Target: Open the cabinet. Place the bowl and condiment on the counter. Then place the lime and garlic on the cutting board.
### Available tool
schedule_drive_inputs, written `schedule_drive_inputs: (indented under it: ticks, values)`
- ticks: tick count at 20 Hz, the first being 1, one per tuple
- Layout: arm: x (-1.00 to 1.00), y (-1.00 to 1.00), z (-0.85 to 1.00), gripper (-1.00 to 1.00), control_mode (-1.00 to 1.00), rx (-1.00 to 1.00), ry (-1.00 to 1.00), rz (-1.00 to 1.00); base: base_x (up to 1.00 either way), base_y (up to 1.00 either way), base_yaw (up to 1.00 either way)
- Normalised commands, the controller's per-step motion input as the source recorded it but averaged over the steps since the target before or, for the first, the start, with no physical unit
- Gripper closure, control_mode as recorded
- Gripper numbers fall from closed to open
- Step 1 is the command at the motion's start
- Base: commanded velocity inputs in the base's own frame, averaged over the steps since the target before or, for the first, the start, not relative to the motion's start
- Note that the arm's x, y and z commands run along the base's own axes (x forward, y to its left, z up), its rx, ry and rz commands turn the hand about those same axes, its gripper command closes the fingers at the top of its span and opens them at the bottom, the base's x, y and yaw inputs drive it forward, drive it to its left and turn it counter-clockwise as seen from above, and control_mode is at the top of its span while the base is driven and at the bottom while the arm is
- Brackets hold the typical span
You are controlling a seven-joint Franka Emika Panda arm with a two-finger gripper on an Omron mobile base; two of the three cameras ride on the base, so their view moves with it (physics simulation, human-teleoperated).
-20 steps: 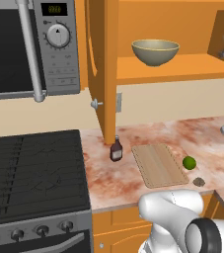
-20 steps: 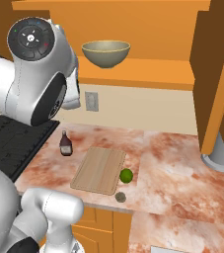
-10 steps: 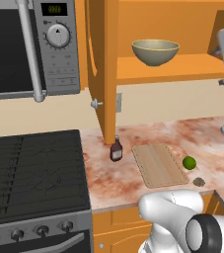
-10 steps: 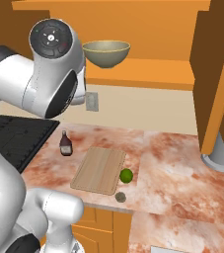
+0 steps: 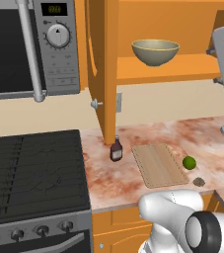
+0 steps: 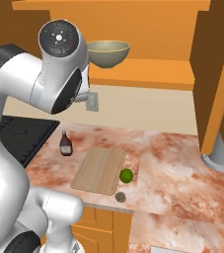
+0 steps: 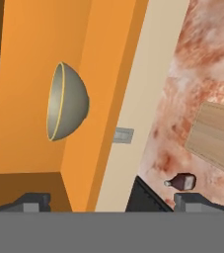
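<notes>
1. While the cabinet (image 5: 103,69) is standing open with its doors swung out, the bowl (image 5: 155,51) is sitting upright on the cabinet's lower shelf, above the cutting board (image 5: 158,164).
2. Lying flat on the counter (image 5: 133,133), the cutting board is sitting bare, with nothing resting on it.
3. Just left of the cutting board, the condiment (image 5: 116,149) is standing upright on the counter, near the foot of the open left door.
4. Just right of the cutting board, the lime (image 5: 189,162) is resting on the counter, beside the board's edge but off it.
5. Near the cutting board's front right corner, the garlic (image 5: 199,182) is lying on the counter, in front of the lime and close to the counter's front edge.
6. Well above the cutting board, the gripper (image 7: 113,200) is hanging in the air in front of the open cabinet; its jaws are standing spread wide and are gripping nothing.
7. Seen from the hand view, which is rolled on its side, the bowl is appearing between the two fingertips (image 7: 32,200) and farther off, well apart from them, while the condiment is showing near the other tip and the cutting board beyond it.
8. Left of the cutting board, past the condiment, the black stove top (image 5: 32,173) is adjoining the counter, with a microwave (image 5: 29,47) hanging above it.
9. Behind the cutting board, a wall outlet (image 6: 92,102) is sitting on the pale wall under the cabinet.
</notes>
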Motion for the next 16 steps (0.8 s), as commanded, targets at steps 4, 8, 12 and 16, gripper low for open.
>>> schedule_drive_inputs:
  ticks: [4, 8, 12, 16]
  values:
    - [0.12, 0.0, -0.03, -1.0, -1.0, 0.0, 0.0, 0.0, 0.0, 0.0, 0.0]
    - [0.14, 0.0, -0.09, -1.0, -1.0, 0.0, 0.0, 0.0, 0.0, 0.0, 0.0]
    - [0.19, 0.0, -0.13, -1.0, -1.0, 0.0, 0.0, 0.01, 0.0, 0.0, 0.0]
    - [0.18, 0.0, -0.05, -1.0, -1.0, 0.0, 0.0, 0.0, 0.0, 0.0, 0.0]
